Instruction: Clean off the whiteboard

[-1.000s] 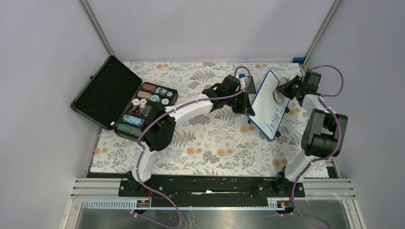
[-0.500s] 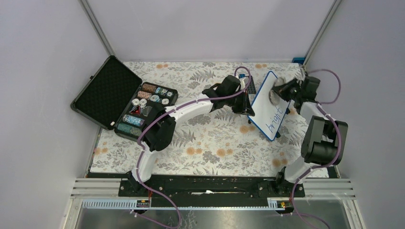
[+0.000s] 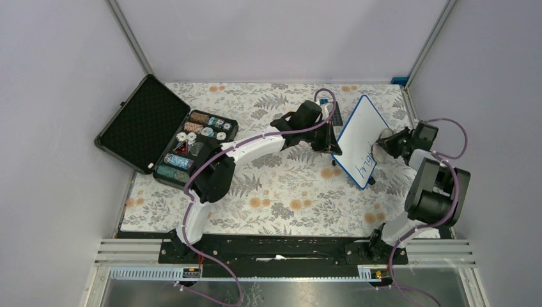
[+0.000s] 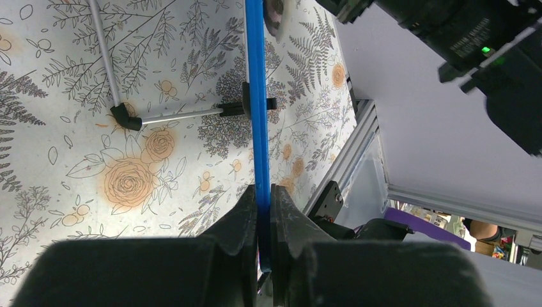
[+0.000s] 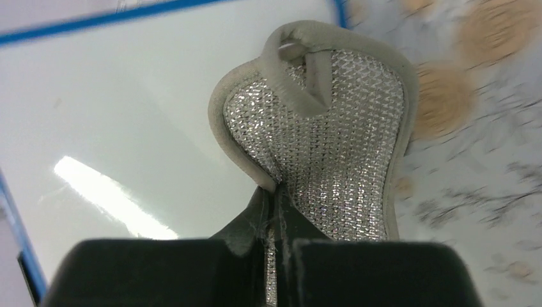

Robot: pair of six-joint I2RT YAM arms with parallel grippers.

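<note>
The whiteboard [image 3: 358, 131], white with a thin blue frame, stands tilted at the back right, with blue handwriting [image 3: 366, 167] on its lower part. My left gripper [image 3: 332, 144] is shut on the board's left edge; in the left wrist view the blue frame [image 4: 257, 96] runs edge-on between my fingers [image 4: 264, 192]. My right gripper [image 3: 391, 142] is shut on a silver mesh wiping pad [image 3: 385, 137] at the board's right edge. In the right wrist view the pad [image 5: 332, 141] lies half over the clean white surface [image 5: 128, 115], pinched by my gripper [image 5: 275, 199].
An open black case [image 3: 137, 121] with poker chips [image 3: 192, 144] sits at the left. A small dark object [image 3: 337, 119] lies behind the board. The board's wire stand [image 4: 179, 115] rests on the floral cloth. The right wall and metal rail [image 4: 358, 153] are close.
My right gripper has dragged the pad down from the board's top to its right edge, off the middle. The handwriting looks shorter at its upper end. The left gripper has held still.
</note>
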